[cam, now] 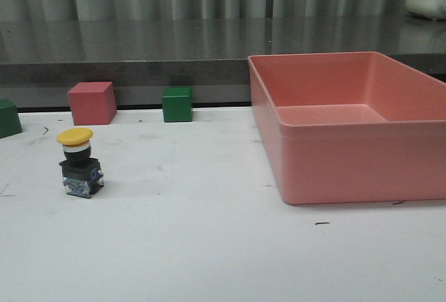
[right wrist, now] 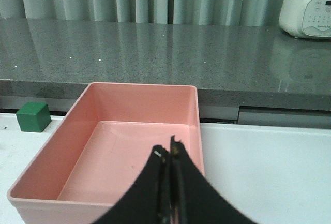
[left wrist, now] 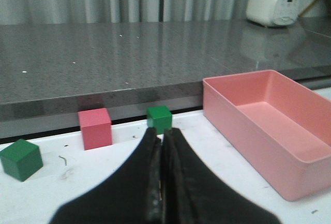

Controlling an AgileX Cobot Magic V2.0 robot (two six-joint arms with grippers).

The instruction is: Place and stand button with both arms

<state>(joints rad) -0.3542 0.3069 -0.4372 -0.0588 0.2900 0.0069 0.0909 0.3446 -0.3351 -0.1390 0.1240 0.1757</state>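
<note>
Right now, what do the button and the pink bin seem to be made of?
Button: the yellow cap looks like matte plastic, the collar below it pale and possibly metal, the base dark plastic over a clear, glinting bottom. Pink bin: probably moulded plastic, given its smooth uniform walls, rounded rim and soft sheen.

left gripper (left wrist: 161, 146) — matte black, two broad fingers tapering to narrow tips, inner pad edges greyish and worn | right gripper (right wrist: 169, 154) — same matte black wedge-shaped fingers, small pale fleck on one tip, notched tip on the other | no cables, screws or markings discernible on either
</note>
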